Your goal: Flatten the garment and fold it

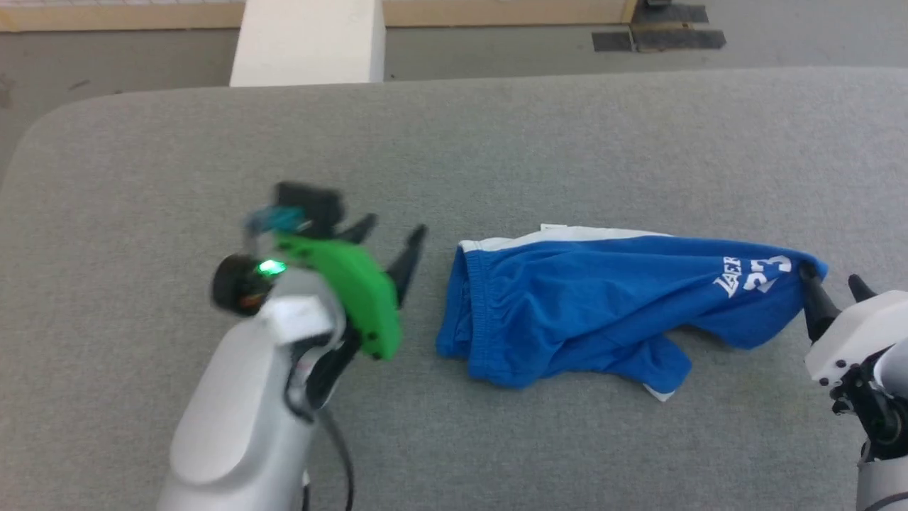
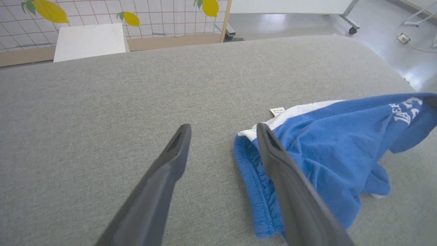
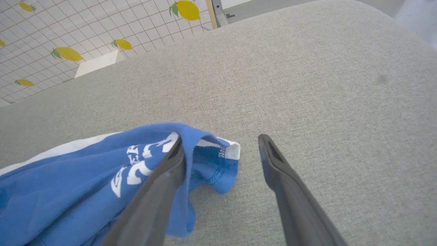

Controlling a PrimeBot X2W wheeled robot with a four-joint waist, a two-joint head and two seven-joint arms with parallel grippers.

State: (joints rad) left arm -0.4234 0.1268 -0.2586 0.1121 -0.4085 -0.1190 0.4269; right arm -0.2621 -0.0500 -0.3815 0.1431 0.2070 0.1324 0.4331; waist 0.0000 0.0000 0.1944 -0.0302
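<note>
The garment (image 1: 589,305), bright blue shorts with white trim and "LAKERS 23" print, lies crumpled on the grey table (image 1: 496,142), right of centre. My left gripper (image 1: 392,232) is open just left of the waistband end. In the left wrist view the left gripper (image 2: 223,127) has one finger over the gathered blue waistband of the garment (image 2: 327,147), with the small white tag (image 2: 277,111) behind it. My right gripper (image 1: 830,277) is open at the printed leg end. In the right wrist view the right gripper (image 3: 220,139) has the garment's (image 3: 85,177) hem draped over its left fingertip, lifted off the table.
The table's rounded far edge runs across the top of the head view. A white block (image 1: 308,39) and a dark floor mat (image 1: 660,32) lie beyond it. A tiled panel with lemon pictures (image 2: 51,12) stands behind. Bare grey surface surrounds the shorts.
</note>
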